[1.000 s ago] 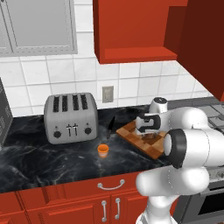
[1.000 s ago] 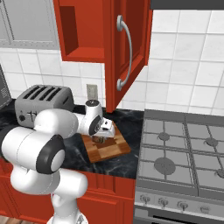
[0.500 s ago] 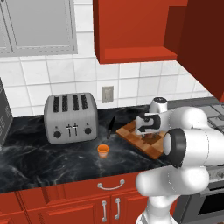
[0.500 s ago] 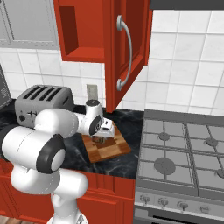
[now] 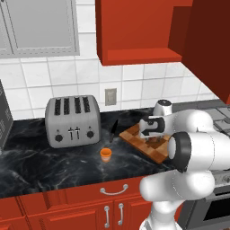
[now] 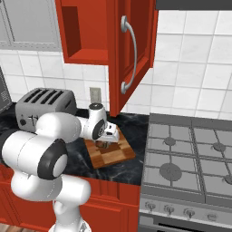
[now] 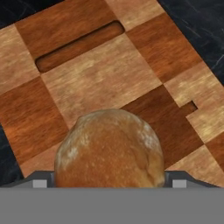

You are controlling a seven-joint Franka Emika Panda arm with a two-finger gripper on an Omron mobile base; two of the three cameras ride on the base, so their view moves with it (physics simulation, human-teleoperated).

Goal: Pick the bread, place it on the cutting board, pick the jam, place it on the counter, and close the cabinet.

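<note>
The round brown mottled bread (image 7: 109, 148) sits between the two dark fingers of the gripper (image 7: 109, 178), which is clamped on it just above the checkered wooden cutting board (image 7: 100, 83). The small orange jam jar (image 5: 106, 154) stands on the black marble counter (image 5: 45, 166) left of the board, in front of the grey toaster (image 5: 72, 120)

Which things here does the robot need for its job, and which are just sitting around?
For the job:
- bread, between the hand's fingers
- cutting board
- jam, on the counter
- cabinet, door open

Just sitting around:
- toaster
- stove
- wall outlet
</note>
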